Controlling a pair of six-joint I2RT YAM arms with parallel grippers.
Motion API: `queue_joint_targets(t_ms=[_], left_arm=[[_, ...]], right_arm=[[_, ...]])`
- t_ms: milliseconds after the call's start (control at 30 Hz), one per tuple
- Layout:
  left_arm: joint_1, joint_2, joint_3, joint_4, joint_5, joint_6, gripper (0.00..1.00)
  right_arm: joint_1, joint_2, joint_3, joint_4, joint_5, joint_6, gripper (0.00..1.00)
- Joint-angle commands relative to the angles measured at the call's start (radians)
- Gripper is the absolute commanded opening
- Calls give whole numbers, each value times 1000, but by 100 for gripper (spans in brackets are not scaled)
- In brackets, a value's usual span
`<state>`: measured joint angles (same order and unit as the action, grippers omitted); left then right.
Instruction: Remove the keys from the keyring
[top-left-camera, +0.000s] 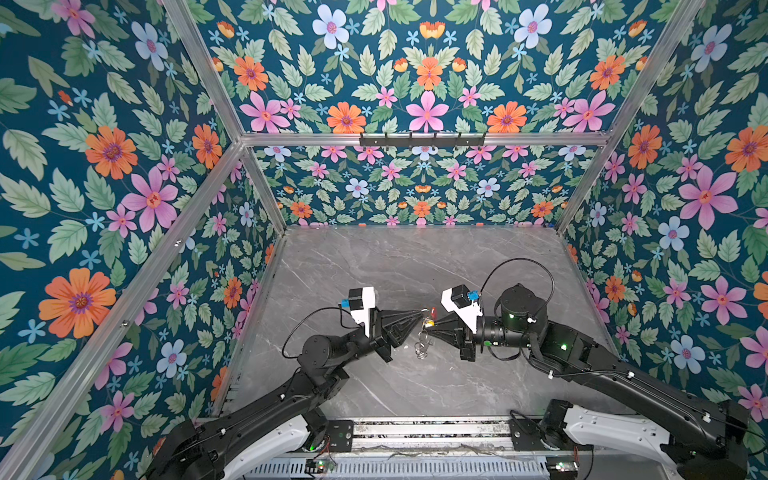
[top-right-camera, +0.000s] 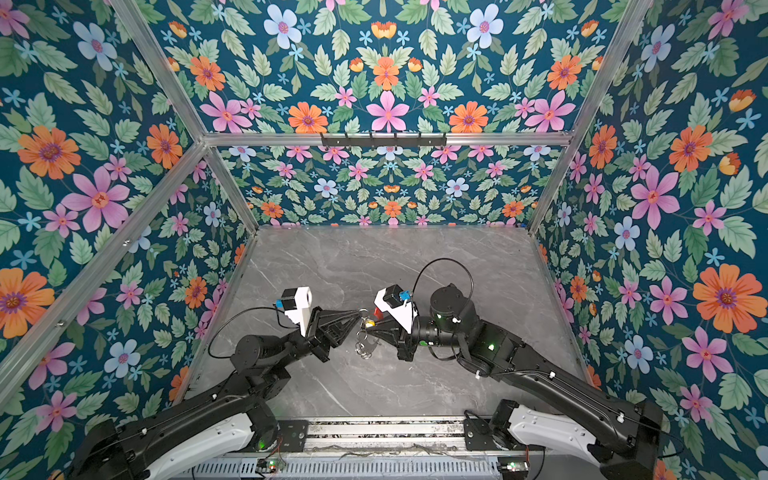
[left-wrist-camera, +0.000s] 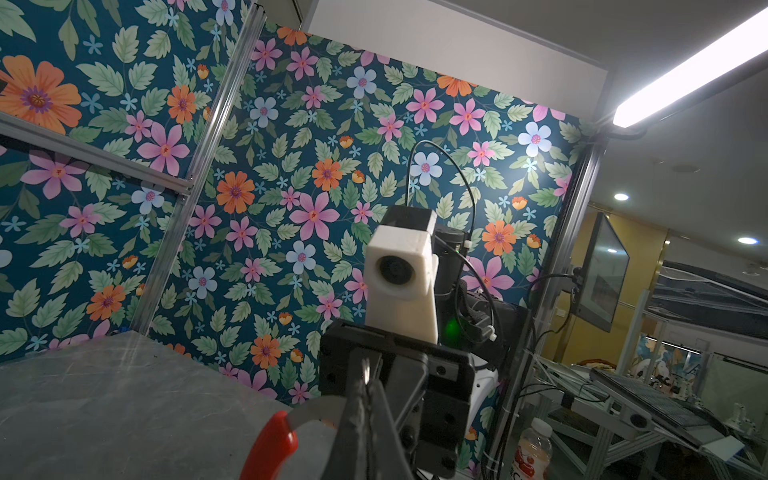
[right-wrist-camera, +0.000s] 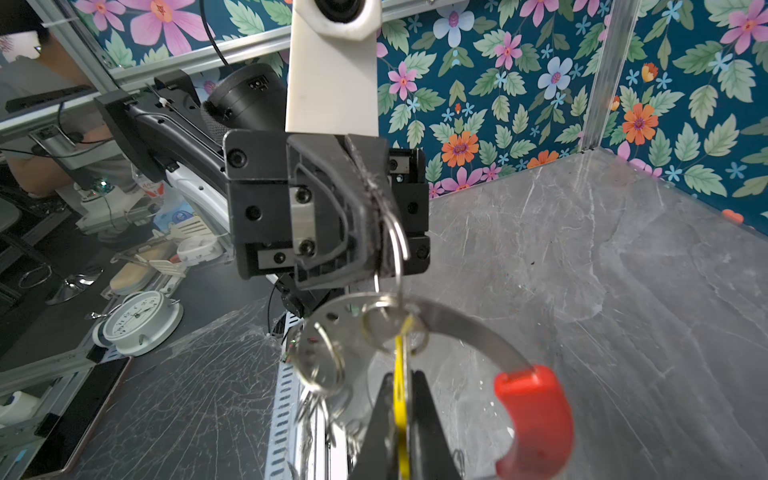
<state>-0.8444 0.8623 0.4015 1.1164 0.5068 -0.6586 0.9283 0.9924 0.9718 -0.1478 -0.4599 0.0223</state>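
Two closed: my left end effector (right-wrist-camera: 374, 249) clamps a split ring (right-wrist-camera: 397, 245), my right end effector (right-wrist-camera: 401, 384) pinches the yellow-tagged key (right-wrist-camera: 400, 353). The keyring (right-wrist-camera: 465, 324) hangs between them, above the desk (right-wrist-camera: 623, 291). Probably light, stiff and slippery; I'd grip its flats.

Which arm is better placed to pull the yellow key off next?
Right, probably. The right fingers are shut on the yellow key on the big hoop. The left fingers pinch a small silver ring on that hoop, holding it off the table like an anchor.
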Motion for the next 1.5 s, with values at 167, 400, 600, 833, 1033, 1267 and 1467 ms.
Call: queue_joint_targets(t_ms=[167,400,600,833,1033,1267,1467], left_arm=[[24,12,-8,128,68,-52,0],[24,2,-5,74,49,-33,0],[24,4,-3,74,71,-35,0],[24,4,-8,77,81,-39,0],[24,-2,-17,86,76,-38,0],[24,-6,-26,114,78,-44,0],[24,-18,-36,151,53,-63,0]], right_arm=[[-67,9,55,-115,-113,-28,0],[-83,32,116,-196,-169,-48,0],[-88,53,165,-258,-183,-78,0],[-94,73,214,-297,-173,-99,0],[-108,84,231,-298,-152,-88,0],[-112,86,237,-282,-138,-69,0],[-112,92,218,-268,-148,-57,0]])
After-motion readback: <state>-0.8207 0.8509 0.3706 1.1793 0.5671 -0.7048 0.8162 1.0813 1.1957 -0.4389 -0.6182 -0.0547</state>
